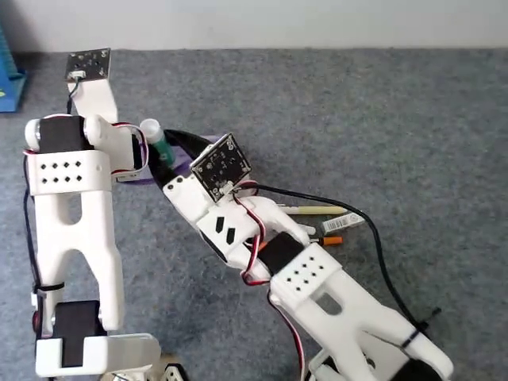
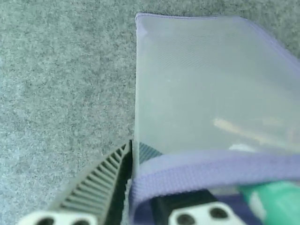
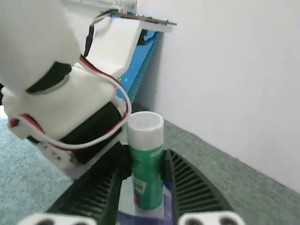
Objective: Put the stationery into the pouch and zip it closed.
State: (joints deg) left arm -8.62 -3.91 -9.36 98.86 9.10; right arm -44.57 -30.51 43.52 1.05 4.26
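Well, the right claw [image 3: 145,157] clamps the glue stick [image 3: 146,183] steeply tilted, cap up; left claw [image 2: 135,185] pinches the pouch [image 2: 201,93].

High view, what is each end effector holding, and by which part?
Right end effector: the glue stick, by its green body below the white cap. Left end effector: the pouch, by its purple rim.

The high view is looking down on the desk [image 1: 397,103] from above. The left wrist view is facing down, close over the pouch [image 2: 201,93]. The right is facing the wall [image 3: 234,70], both sharing the glue stick [image 3: 145,183].
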